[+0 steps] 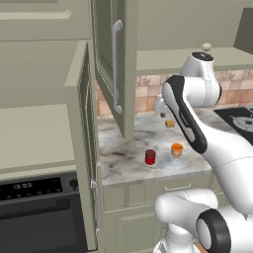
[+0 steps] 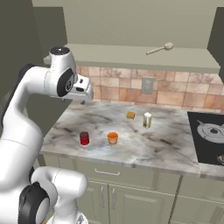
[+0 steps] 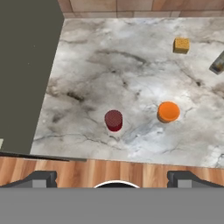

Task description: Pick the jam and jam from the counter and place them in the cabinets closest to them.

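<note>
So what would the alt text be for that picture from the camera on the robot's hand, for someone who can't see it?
Looking down on a marbled counter with a dark red jar and an orange jar side by side near its front edge. A small yellow block sits farther back by the tiled wall, and the open gripper hangs high above the counter's front edge, holding nothing.

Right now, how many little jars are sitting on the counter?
2. The red jar stands near the counter's front edge, and the orange jar stands beside it, apart. More could be hidden behind the arm.
</note>
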Robot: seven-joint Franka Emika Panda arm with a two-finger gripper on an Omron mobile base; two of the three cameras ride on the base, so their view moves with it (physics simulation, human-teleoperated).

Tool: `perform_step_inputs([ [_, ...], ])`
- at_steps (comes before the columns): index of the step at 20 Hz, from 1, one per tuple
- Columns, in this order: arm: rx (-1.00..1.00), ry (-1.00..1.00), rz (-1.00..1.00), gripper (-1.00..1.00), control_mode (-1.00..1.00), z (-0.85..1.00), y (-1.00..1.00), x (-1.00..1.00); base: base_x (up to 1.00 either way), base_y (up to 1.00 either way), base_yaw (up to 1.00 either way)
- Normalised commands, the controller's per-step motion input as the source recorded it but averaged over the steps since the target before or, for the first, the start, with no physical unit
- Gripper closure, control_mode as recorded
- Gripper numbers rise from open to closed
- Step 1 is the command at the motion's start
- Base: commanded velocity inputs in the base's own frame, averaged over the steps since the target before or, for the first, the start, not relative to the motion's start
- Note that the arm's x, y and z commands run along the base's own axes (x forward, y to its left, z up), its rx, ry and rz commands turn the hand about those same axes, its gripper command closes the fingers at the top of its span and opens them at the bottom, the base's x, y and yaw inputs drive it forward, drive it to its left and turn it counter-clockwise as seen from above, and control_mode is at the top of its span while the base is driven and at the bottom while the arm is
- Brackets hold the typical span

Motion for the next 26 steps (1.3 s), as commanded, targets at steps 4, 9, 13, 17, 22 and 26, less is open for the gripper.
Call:
perform_step_inputs([
  [4, 0.0, 0.0, 0.0, -1.0, -1.0, -0.17, 0.0, 0.0, 0.0, 0.0, 0.0],
  [9, 0.0, 0.0, 0.0, -1.0, -1.0, -0.2, 0.0, 0.01, 0.0, 0.0, 0.0],
  [13, 0.0, 0.0, 0.0, -1.0, -1.0, -0.21, 0.0, 0.03, 0.0, 0.0, 0.0],
  [17, 0.0, 0.0, 0.0, -1.0, -1.0, -0.2, 0.0, 0.06, 0.0, 0.0, 0.0],
  [22, 0.0, 0.0, 0.0, -1.0, -1.0, -0.21, 0.0, 0.1, 0.0, 0.0, 0.0],
  [26, 0.0, 0.0, 0.0, -1.0, -1.0, -0.21, 0.0, 0.12, 0.0, 0.0, 0.0],
])
